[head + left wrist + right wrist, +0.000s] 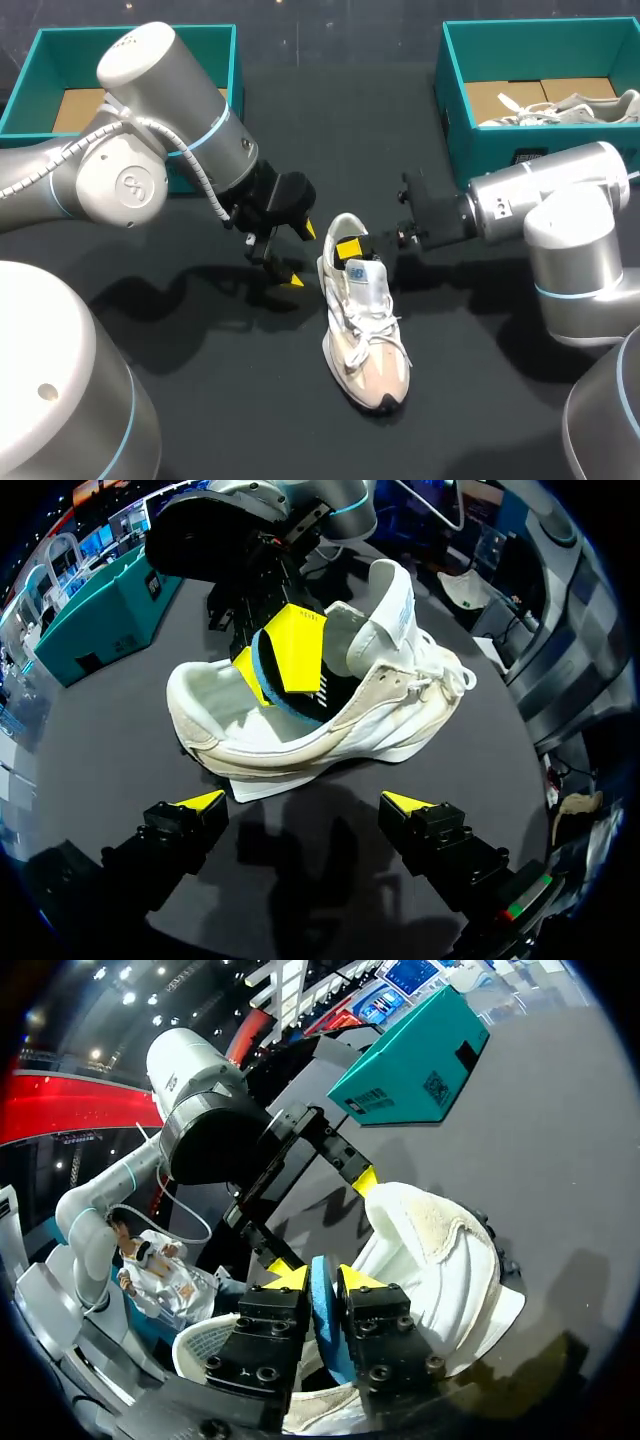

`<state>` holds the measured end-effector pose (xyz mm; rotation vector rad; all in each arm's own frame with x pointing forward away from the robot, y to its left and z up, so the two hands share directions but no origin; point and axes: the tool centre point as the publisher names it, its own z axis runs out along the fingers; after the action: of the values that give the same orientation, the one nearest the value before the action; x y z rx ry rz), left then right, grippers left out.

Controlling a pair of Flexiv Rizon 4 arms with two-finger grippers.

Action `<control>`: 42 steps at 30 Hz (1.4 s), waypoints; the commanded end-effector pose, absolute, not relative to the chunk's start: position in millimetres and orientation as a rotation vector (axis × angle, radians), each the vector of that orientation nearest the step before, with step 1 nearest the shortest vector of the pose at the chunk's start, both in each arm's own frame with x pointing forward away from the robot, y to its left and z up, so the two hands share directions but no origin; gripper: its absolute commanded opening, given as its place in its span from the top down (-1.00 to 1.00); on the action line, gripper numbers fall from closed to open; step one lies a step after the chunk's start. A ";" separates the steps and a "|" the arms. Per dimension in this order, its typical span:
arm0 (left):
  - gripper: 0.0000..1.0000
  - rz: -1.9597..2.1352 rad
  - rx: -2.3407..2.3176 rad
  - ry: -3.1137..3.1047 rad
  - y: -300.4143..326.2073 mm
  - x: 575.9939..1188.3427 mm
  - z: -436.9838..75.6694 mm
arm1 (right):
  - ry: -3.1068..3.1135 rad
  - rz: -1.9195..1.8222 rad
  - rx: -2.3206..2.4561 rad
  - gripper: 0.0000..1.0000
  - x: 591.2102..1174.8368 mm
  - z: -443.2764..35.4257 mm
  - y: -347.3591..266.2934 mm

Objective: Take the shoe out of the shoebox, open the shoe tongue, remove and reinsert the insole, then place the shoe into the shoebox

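"Judging from the table, how far along is this?"

"Partway, I would say. The shoe (365, 335) is out of its box and lies at the middle of the table (230, 400), toe toward the near edge and heel toward the far edge. Its tongue (395, 605) stands lifted clear of the opening, so I take those two steps as done."

"And the insole?"

"That looks like the step in hand. The right gripper (323, 1278) reaches into the heel end, and its jaws are closed narrow on the insole (322, 1325), a thin blue-edged sheet pinched from both sides. Seen from the left wrist, the insole stands up out of the opening, part in and part out. The fingers hide much of it, so I cannot tell whether it is coming out or being fed in again."

"Where is the left arm?"

"The left gripper (303, 802) hangs just beside the shoe, on the side toward the table's left edge. Its jaws are wide, holding nothing and not touching the shoe."

"What is left, then?"

"At the least, seating the insole flat inside and then setting the shoe into a box. The left shoebox (60, 55) sits at the far left corner. The right shoebox (490, 150) sits at the far right corner, with a second shoe (570, 108) in it."
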<state>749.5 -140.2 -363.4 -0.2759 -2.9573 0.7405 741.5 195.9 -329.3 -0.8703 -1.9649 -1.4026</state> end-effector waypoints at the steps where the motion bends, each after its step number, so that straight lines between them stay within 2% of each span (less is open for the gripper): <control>1: -1.00 0.736 -0.276 -2.949 -139.0 751.4 -363.3 | -1.989 -1.397 -0.882 0.31 736.1 -316.3 188.0; 21: -1.00 0.716 -0.287 -2.958 -110.0 757.6 -346.3 | -1.957 -1.328 -1.060 0.33 749.8 -319.1 135.7; 42: -1.00 0.556 -0.338 -3.010 -61.9 780.5 -323.1 | -1.955 -1.052 -1.434 0.32 755.4 -293.6 53.8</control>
<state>779.7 -64.9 -328.5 -0.3330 -3.0072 0.5784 759.6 67.1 -309.4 -1.3864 -1.9190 -1.1107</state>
